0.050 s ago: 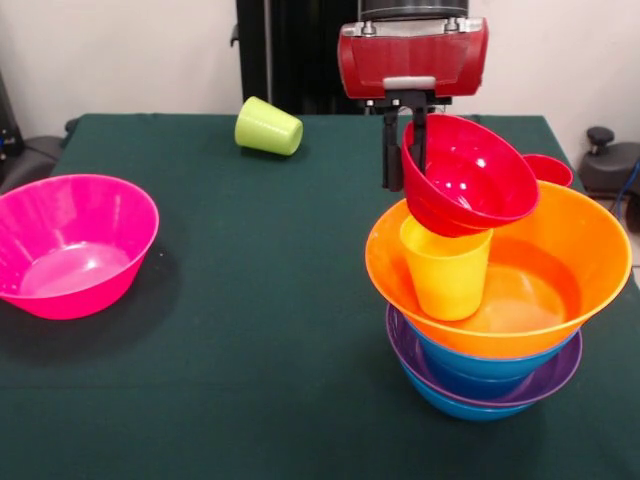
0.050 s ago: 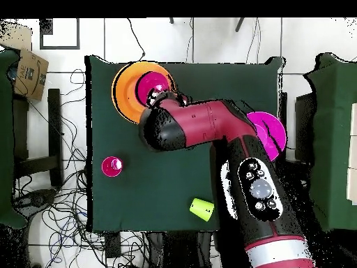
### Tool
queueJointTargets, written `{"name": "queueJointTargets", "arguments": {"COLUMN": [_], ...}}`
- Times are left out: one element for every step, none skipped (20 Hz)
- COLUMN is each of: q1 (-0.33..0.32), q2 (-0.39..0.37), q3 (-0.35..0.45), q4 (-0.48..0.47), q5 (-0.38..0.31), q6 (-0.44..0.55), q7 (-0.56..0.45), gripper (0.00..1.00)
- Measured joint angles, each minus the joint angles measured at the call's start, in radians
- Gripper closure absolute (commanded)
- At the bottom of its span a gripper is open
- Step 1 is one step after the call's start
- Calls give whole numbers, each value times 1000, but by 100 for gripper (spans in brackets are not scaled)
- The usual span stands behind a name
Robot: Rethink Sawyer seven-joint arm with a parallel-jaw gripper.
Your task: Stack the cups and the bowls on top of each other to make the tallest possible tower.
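Note:
My gripper [image 1: 406,150] is shut on the rim of the small red bowl [image 1: 470,175], one finger inside it and one outside. The bowl hangs tilted, its mouth facing the camera, just above the upright yellow cup [image 1: 447,268]. That cup stands inside the wide orange bowl [image 1: 565,255], which tops the tower of a blue bowl [image 1: 480,362], a purple bowl [image 1: 548,383] and another blue one [image 1: 455,403]. From overhead, the red bowl [image 2: 152,85] shows over the orange bowl [image 2: 124,92], and the arm hides the gripper.
A large pink bowl [image 1: 70,245] [image 2: 275,132] sits upright at the left. A lime green cup [image 1: 268,127] [image 2: 201,208] lies on its side at the far edge. A red cup [image 1: 548,168] [image 2: 111,166] stands just behind the tower.

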Motion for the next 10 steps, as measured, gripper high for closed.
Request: {"name": "queueJointTargets", "arguments": {"q1": [-3, -5, -7, -7, -7, -7, -6, -6, -5, -4], "q2": [0, 0, 0, 0, 1, 1, 1, 1, 1, 1], "q3": [0, 0, 0, 0, 0, 0, 0, 0, 0, 0], "q4": [1, 2, 4, 4, 4, 4, 4, 4, 5, 5], "q5": [0, 0, 0, 0, 0, 0, 0, 0, 0, 0], "q6": [0, 0, 0, 0, 0, 0, -1, -3, -4, -5], "q7": [0, 0, 0, 0, 0, 0, 0, 0, 0, 0], "gripper": [100, 100, 100, 100, 100, 100, 100, 100, 100, 100]}}
